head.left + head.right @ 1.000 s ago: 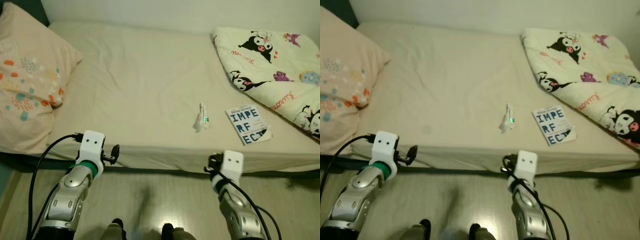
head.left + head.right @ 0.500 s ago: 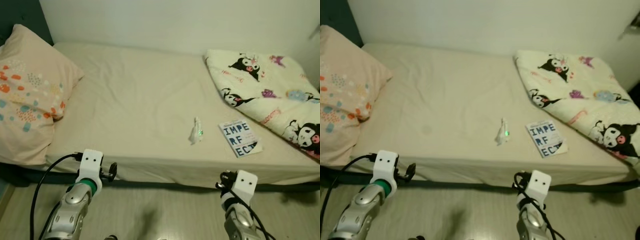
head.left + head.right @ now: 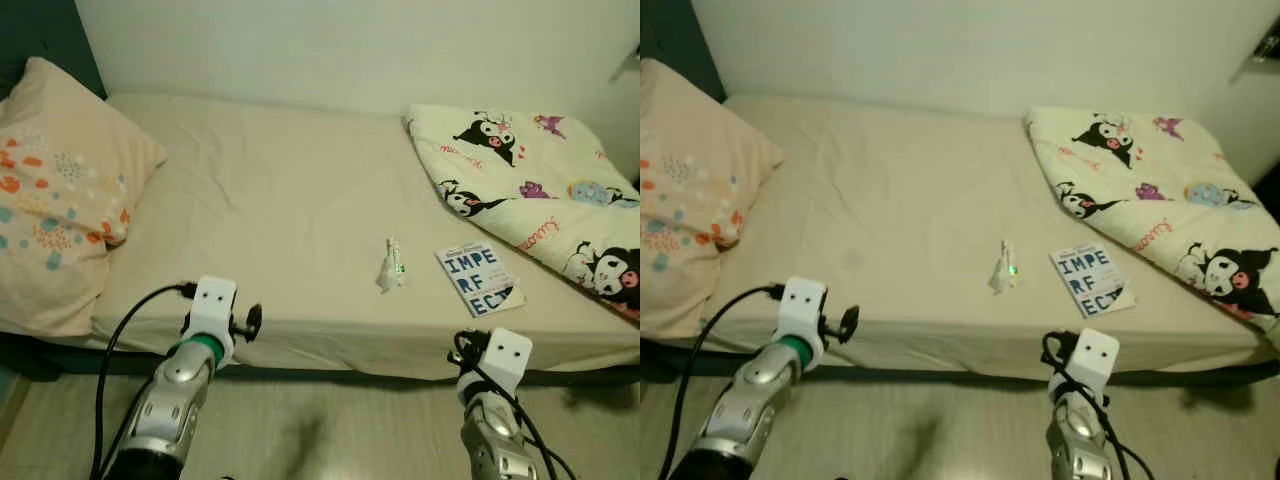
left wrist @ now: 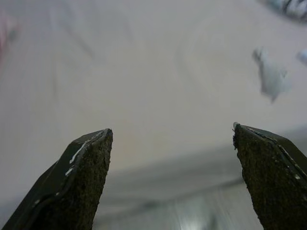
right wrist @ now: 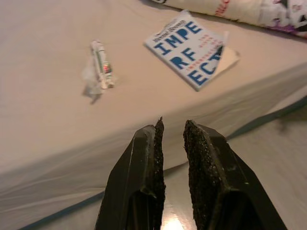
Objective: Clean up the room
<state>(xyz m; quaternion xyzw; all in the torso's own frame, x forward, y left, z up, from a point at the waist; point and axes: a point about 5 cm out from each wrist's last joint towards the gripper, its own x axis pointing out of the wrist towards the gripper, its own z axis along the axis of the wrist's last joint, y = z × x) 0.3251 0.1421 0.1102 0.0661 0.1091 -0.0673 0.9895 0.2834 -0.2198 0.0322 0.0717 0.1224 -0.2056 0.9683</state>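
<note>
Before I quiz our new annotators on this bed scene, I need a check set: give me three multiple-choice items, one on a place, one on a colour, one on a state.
1. Where does the book lie?
A. On the pillow
B. On the bed, near its front edge, beside the cartoon-print blanket
C. On the floor

2. What colour are the big letters on the book's cover?
A. Red
B. Blue
C. Yellow

3. How do the left gripper fingers stand?
A. Spread wide apart, holding nothing
B. Clamped on the book
C. Closed around the small wrapped item

Answers: 1 B, it rests on the sheet just left of the blanket. 2 B, the right wrist view shows blue letters on white. 3 A, bare bed shows between the fingers.
</note>
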